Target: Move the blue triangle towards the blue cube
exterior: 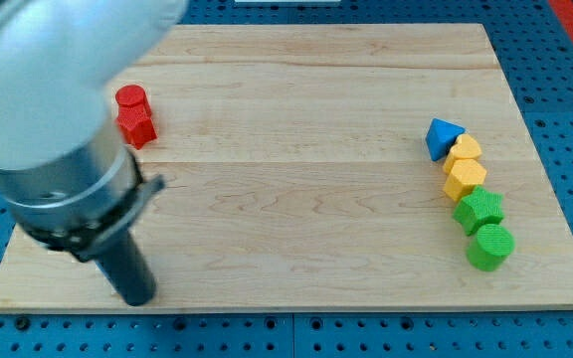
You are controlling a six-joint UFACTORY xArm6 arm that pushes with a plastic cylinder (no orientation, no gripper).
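The blue triangle (443,137) lies near the board's right edge, at the top of a column of blocks, touching a yellow block (465,150). Only a sliver of the blue cube shows; the arm hides part of the board's left side. My tip (136,299) rests near the board's bottom left corner, far to the left of the blue triangle and right by the blue cube.
Below the blue triangle run a second yellow block (465,180), a green block (478,210) and a green cylinder (490,246). A red cylinder (131,97) and a red block (139,127) sit at the upper left. The wooden board (306,199) lies on a blue pegboard.
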